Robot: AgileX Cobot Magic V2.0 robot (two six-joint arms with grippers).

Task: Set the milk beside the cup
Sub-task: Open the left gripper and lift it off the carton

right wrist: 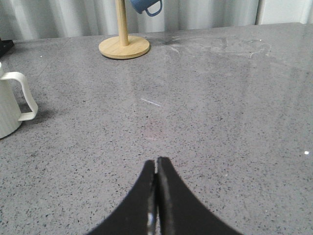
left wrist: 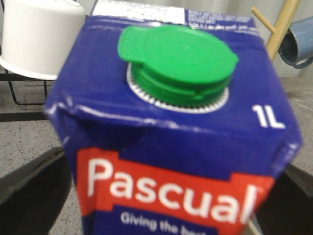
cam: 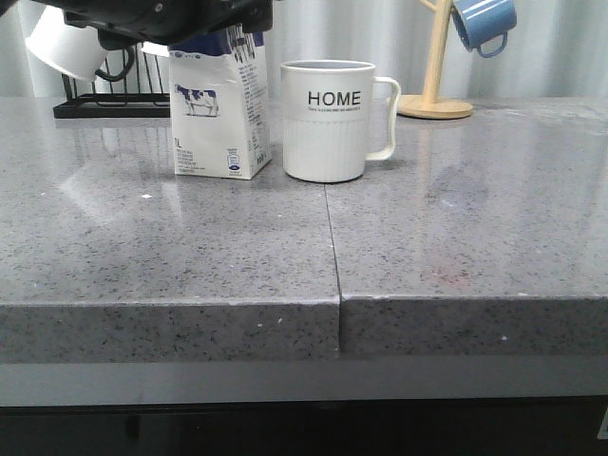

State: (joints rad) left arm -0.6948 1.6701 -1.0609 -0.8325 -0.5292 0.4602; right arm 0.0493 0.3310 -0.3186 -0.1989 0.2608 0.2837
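The milk (cam: 218,109) stands upright on the grey counter (cam: 456,228), just left of the cup (cam: 328,119), with a narrow gap between them. The cup is a white ribbed mug reading "HOME", handle to the right. My left gripper (cam: 190,24) sits over the carton's top. In the left wrist view the milk (left wrist: 171,122), blue with a green cap, fills the space between the dark fingers (left wrist: 29,186), which are open around it. My right gripper (right wrist: 156,164) is shut and empty above bare counter, right of the cup (right wrist: 7,110).
A black wire rack (cam: 104,100) with a white mug (cam: 62,43) stands behind the milk. A wooden mug tree (cam: 435,66) holding a blue mug (cam: 484,24) is at the back right. A seam (cam: 332,237) runs to the counter's front edge.
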